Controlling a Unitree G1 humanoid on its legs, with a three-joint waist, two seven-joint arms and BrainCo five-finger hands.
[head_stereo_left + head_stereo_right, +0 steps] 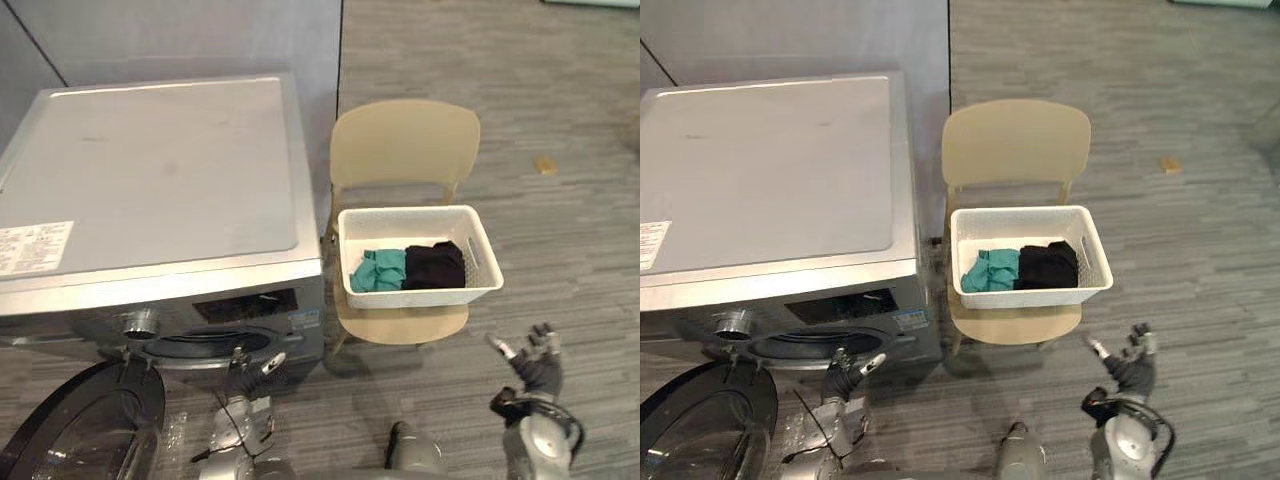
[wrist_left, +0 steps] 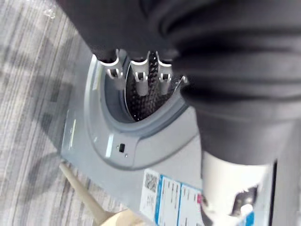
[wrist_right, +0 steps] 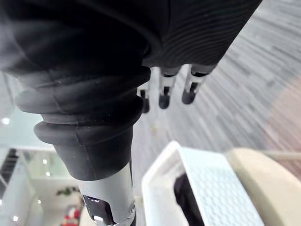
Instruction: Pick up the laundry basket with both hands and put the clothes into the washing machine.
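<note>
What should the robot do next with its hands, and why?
Probably reach both hands to the two ends of the basket. It sits untouched on the chair, clothes inside, while the left hand is low by the washing machine and its open door, and the right hand hovers open short of the basket.

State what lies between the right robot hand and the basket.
Bare floor, plus the chair seat edge under the basket, in the left eye view.

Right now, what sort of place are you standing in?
Probably a laundry corner staged in an office or lab: a front-loading washing machine with its door open, a white laundry basket of clothes on a beige chair, and grey office-style carpet.
</note>
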